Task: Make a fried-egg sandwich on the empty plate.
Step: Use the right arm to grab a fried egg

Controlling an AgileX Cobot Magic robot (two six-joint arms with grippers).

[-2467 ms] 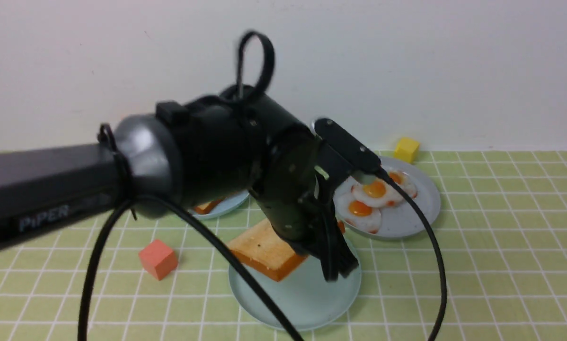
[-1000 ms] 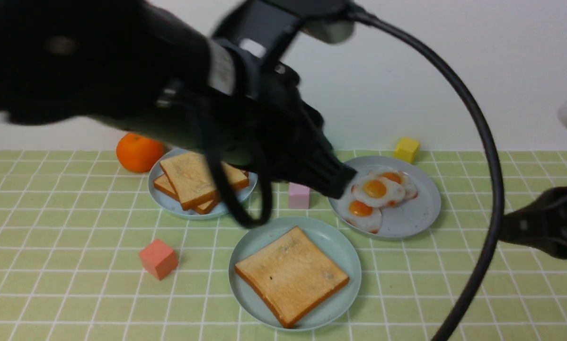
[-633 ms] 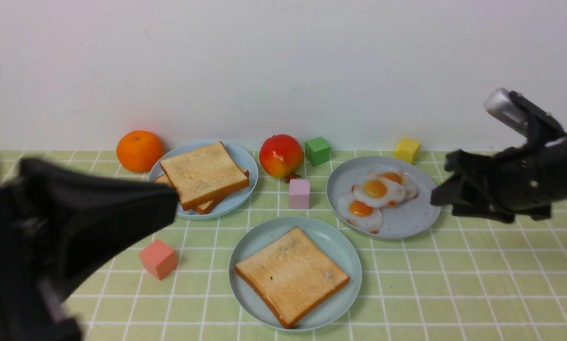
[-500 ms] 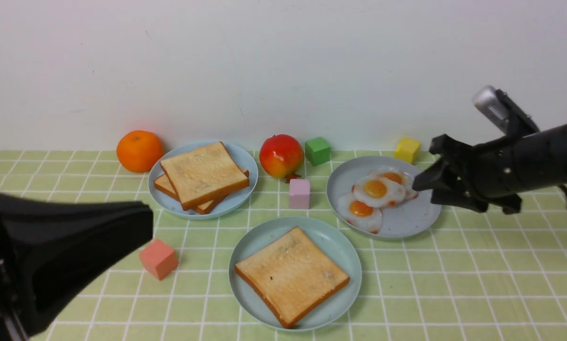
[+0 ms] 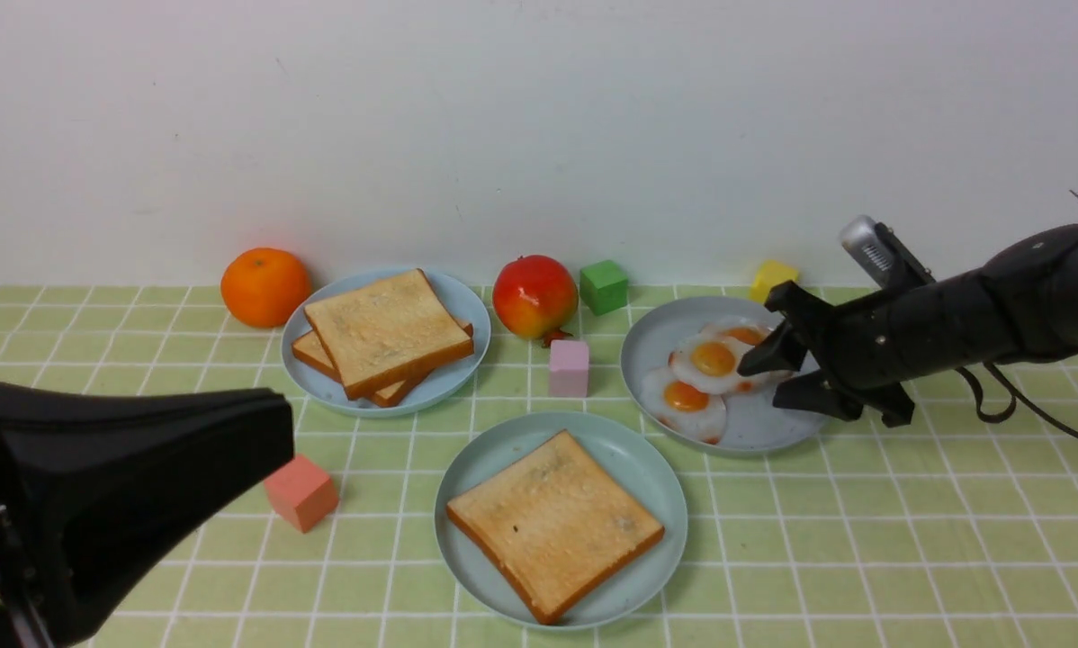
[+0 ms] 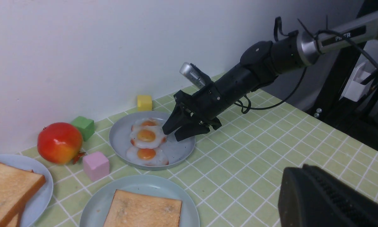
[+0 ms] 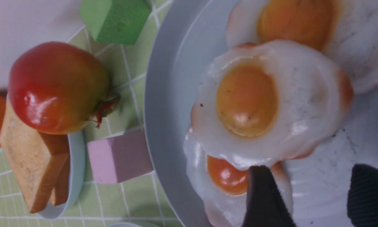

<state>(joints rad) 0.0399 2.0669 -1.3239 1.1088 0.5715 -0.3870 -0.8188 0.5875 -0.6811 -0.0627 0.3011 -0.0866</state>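
One toast slice lies flat on the mint-teal empty plate at the front middle. Three fried eggs overlap on the greyish-lavender plate; the top fried egg sits in the middle. My right gripper hovers open at that plate's right side, tips beside the eggs and holding nothing. One of its fingers overlaps the nearest egg's edge. My left gripper is shut and empty at the front left, away from the plates.
A sky-blue plate at the back left carries two stacked toast slices. Along the wall stand an orange, a red fruit, a green cube and a yellow cube. A pink cube and a salmon cube lie nearer.
My left arm has pulled back from over the mint plate to the front left, leaving the toast there. My right arm has come in from the right to the egg plate, jaws widening.
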